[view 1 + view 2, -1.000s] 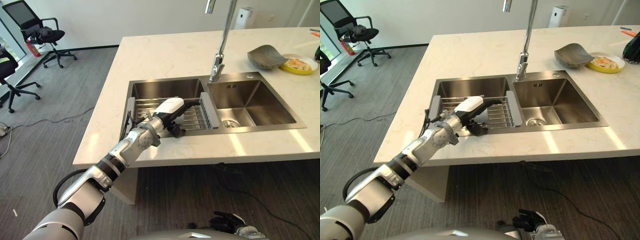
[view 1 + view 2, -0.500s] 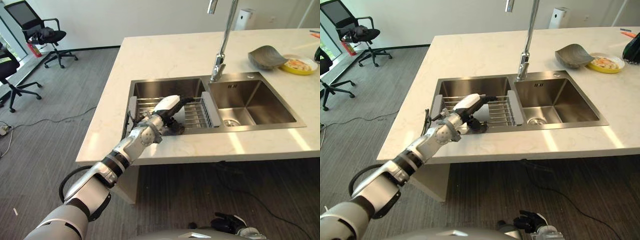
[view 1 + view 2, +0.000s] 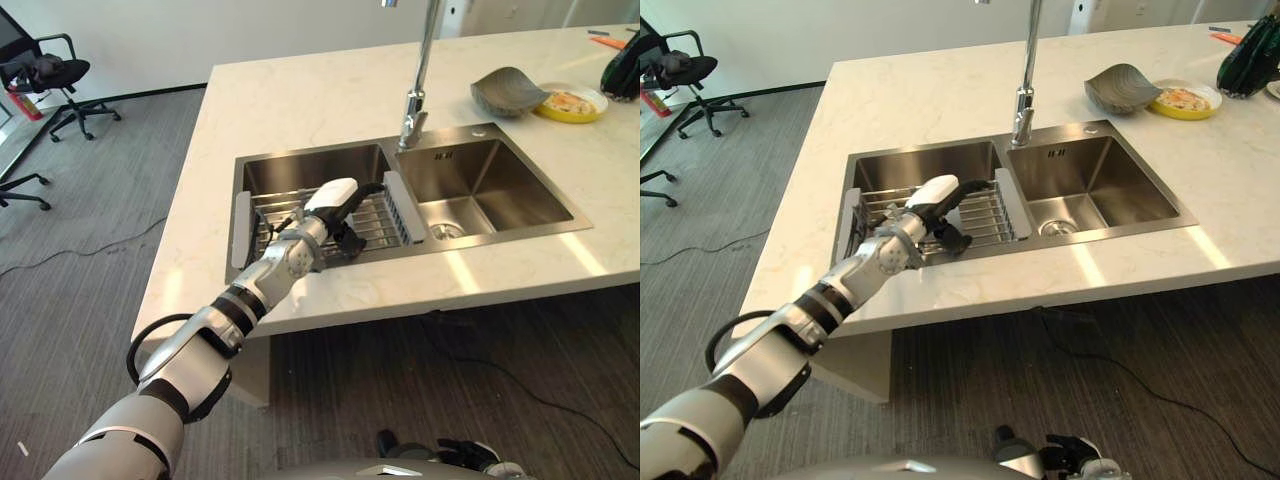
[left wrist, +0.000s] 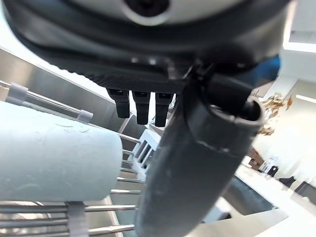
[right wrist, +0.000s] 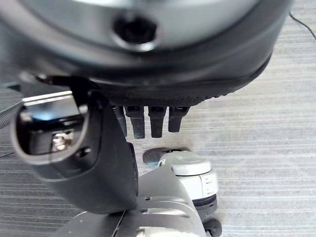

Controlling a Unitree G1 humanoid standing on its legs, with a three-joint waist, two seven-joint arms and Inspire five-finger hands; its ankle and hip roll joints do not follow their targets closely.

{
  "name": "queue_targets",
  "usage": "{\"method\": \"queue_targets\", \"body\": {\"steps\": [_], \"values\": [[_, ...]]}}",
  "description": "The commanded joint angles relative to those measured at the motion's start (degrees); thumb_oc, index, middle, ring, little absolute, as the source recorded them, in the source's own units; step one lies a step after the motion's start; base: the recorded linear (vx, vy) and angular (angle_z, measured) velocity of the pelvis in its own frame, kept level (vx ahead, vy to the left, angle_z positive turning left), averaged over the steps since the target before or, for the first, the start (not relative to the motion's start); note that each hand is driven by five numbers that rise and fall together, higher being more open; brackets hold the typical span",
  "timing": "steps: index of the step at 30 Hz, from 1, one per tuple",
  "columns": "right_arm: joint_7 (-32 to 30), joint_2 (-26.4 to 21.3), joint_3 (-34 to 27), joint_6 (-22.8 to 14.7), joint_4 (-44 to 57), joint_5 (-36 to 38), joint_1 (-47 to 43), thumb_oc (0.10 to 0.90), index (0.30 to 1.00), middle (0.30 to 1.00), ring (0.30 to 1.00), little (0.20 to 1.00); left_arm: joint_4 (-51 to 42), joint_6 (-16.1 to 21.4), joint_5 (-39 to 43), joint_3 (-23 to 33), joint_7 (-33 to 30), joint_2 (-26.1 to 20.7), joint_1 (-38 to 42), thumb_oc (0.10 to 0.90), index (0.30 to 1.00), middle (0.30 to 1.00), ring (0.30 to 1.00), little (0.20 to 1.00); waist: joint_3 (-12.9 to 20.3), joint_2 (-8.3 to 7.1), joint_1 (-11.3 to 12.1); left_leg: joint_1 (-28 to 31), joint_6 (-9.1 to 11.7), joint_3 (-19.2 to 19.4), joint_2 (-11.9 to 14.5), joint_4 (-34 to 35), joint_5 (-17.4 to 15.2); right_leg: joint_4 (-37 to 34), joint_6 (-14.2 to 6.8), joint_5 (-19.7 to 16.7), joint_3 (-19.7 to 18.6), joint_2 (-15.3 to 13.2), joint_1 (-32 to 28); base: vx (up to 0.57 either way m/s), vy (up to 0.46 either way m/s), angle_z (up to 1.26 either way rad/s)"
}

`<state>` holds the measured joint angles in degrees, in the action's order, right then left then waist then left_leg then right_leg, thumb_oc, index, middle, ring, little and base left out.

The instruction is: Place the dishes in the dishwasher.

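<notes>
My left hand (image 3: pixel 335 205) reaches over the front rim of the left sink basin and hovers above the wire rack (image 3: pixel 270 215) that lies across it. Its fingers (image 4: pixel 140 106) hang relaxed and its thumb (image 4: pixel 197 163) stands out, with nothing between them. A pale rounded surface (image 4: pixel 49 153) lies on the rack wires close beside the hand; I cannot tell what it is. A grey bowl (image 3: pixel 508 90) and a yellow plate (image 3: pixel 570 103) with food sit on the counter at the far right. My right hand (image 3: pixel 462 452) hangs low near the floor, fingers (image 5: pixel 150 121) relaxed.
A tall faucet (image 3: pixel 418 70) stands behind the divider between the basins. The right basin (image 3: pixel 490 190) holds only its drain. A dark green object (image 3: pixel 1247 60) sits at the counter's far right corner. Office chairs (image 3: pixel 45 75) stand on the carpet at the far left.
The camera has shifted, sliding the whole scene leftward. My left hand has stayed over the rack, edging slightly further across it. The right hand has moved slightly.
</notes>
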<state>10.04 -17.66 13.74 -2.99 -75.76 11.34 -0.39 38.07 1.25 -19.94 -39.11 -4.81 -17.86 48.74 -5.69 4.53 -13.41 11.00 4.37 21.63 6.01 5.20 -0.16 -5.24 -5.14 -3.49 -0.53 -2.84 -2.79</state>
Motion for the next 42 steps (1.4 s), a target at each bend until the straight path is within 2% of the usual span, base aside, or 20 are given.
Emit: {"method": "queue_targets", "body": {"steps": [1, 11, 24, 29, 32, 33, 34, 42], "values": [[2.2, 1.8, 3.4, 0.4, -2.9, 0.0, 1.1, 0.800, 0.900, 0.900, 0.900, 0.900, 3.9, 1.3, -2.1, 2.5, -1.8, -1.2, 13.0, 0.800, 0.900, 0.900, 0.900, 0.900, 1.7, -3.05, 0.1, 1.1, 0.6, -0.3, -2.4, -0.2, -1.0, 0.7, -4.3, -0.4, 2.1, -1.9, -1.2, 0.01, -0.006, -0.08], [2.9, 1.6, 3.3, 0.6, -2.9, 0.0, 1.5, 0.800, 0.900, 0.900, 0.900, 0.900, 10.0, 0.2, -3.8, 2.5, -2.2, -2.6, 12.3, 0.800, 0.900, 0.900, 0.900, 0.900, 1.1, -2.74, 0.0, 1.5, 0.8, 0.1, -2.4, -0.2, -1.1, 0.8, -4.4, -0.2, 2.8, -2.1, -1.7, 0.00, -0.002, -0.02], [3.1, 2.2, 3.4, 0.7, -3.4, 0.5, 1.9, 0.800, 0.900, 0.900, 0.900, 0.900, 15.1, -1.3, -1.9, 5.3, -3.2, -5.4, 9.3, 0.800, 0.900, 0.900, 0.900, 0.900, 1.3, -3.00, 1.2, 1.7, 0.8, -1.0, -2.4, -0.2, -1.2, 0.6, -4.2, 0.3, 4.3, -2.3, -3.1, 0.01, 0.003, 0.04], [3.0, 2.0, 3.8, 1.0, -3.5, 0.2, 1.4, 0.800, 0.900, 0.900, 0.900, 0.900, 18.2, -1.8, -2.3, 4.3, -2.1, -5.8, 9.3, 0.800, 0.900, 0.900, 0.900, 0.900, 1.2, -3.13, 1.5, 1.5, 0.9, -1.2, -2.5, -0.2, -1.1, 0.6, -4.3, 0.3, 4.6, -2.4, -3.2, 0.00, 0.007, 0.08], [2.9, 2.0, 4.1, 1.2, -3.5, 0.2, 1.1, 0.800, 0.900, 0.900, 0.900, 0.900, 17.9, -1.4, -3.7, 1.3, 0.9, -6.0, 9.0, 0.800, 0.900, 0.900, 0.900, 0.900, 1.2, -3.11, 1.9, 1.4, 0.8, -1.5, -2.6, -0.2, -1.2, 0.5, -4.5, 0.2, 4.8, -2.5, -3.2, 0.00, 0.010, 0.03], [3.0, 2.2, 4.2, 1.2, -3.4, 0.2, 1.1, 0.800, 0.900, 0.900, 0.900, 0.900, 17.3, -1.4, -3.5, 1.2, 1.1, -5.9, 9.0, 0.558, 0.538, 0.538, 0.538, 0.538, 1.2, -3.13, 2.0, 1.3, 0.8, -1.6, -2.6, -0.2, -1.2, 0.6, -4.5, 0.2, 4.9, -2.5, -3.2, 0.00, 0.000, 0.00], [3.0, 2.3, 4.4, 1.2, -3.4, 0.1, 1.2, 0.800, 0.900, 0.900, 0.900, 0.900, 16.7, -1.4, -3.9, 0.9, 1.2, -5.7, 9.0, 0.400, 0.300, 0.300, 0.300, 0.300, 1.2, -3.18, 2.1, 1.3, 0.8, -1.8, -2.6, -0.2, -1.2, 0.6, -4.4, 0.3, 5.0, -2.6, -3.2, 0.00, 0.000, 0.00], [2.5, 2.4, 4.6, 0.7, -3.0, -0.2, 0.4, 0.800, 0.900, 0.900, 0.900, 0.900, 11.1, -0.1, -5.0, 0.4, 0.0, -4.3, 7.4, 0.400, 0.300, 0.300, 0.300, 0.300, 1.0, -3.71, 3.0, 0.8, 0.8, -2.8, -2.7, -0.2, -1.2, 0.6, -4.4, 0.5, 6.1, -2.9, -3.5, 0.00, 0.010, 0.06]]}}
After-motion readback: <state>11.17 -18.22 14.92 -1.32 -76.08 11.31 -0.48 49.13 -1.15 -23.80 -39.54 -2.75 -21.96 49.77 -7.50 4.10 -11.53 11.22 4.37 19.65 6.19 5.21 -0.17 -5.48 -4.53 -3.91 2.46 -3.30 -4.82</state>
